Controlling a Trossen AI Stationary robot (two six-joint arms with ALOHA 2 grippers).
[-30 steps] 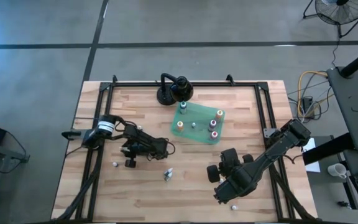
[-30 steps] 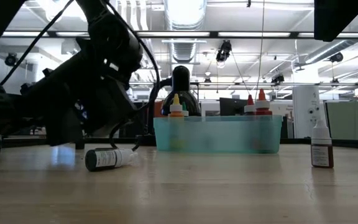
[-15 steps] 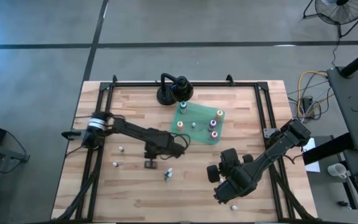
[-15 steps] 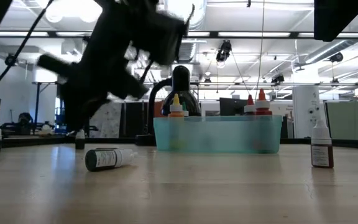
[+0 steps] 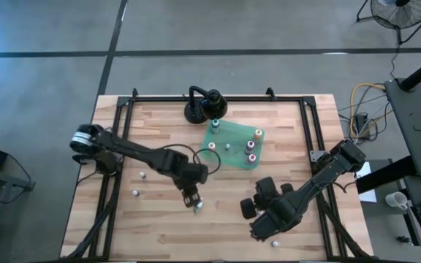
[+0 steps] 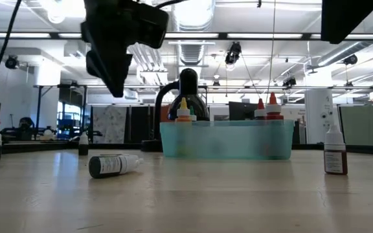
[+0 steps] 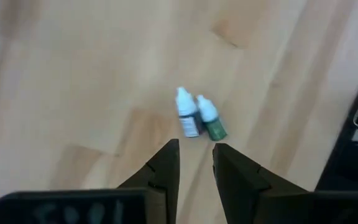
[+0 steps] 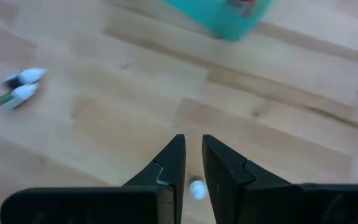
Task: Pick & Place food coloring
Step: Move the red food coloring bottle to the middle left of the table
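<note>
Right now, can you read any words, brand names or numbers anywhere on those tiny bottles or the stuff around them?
None can be read.
Lying bottle: white label with print, too blurred to read.
Standing bottle: pale label, too small to read.
Pair of bottles under the left end effector: labels blurred, no letters legible.
Teal tray: no writing visible.

Both arms dark/black, jointed tube links w/ bulkier housings at joints. Left arm [image 5: 134, 152]: pale silver-white band round the base-end joint, thin black cable looping alongside the forearm link. Right arm [image 5: 320, 179]: chunkier blocky segments, round black motor housings nr the wrist. Left gripper [image 7: 195, 163]: two matte black wedge-shaped fingers, stepped inner edges, flat black block behind w/ faint raised lettering, unreadable. Right gripper [image 8: 190, 163]: same black wedge fingers, notched inner faces, black crossbar body behind
</note>
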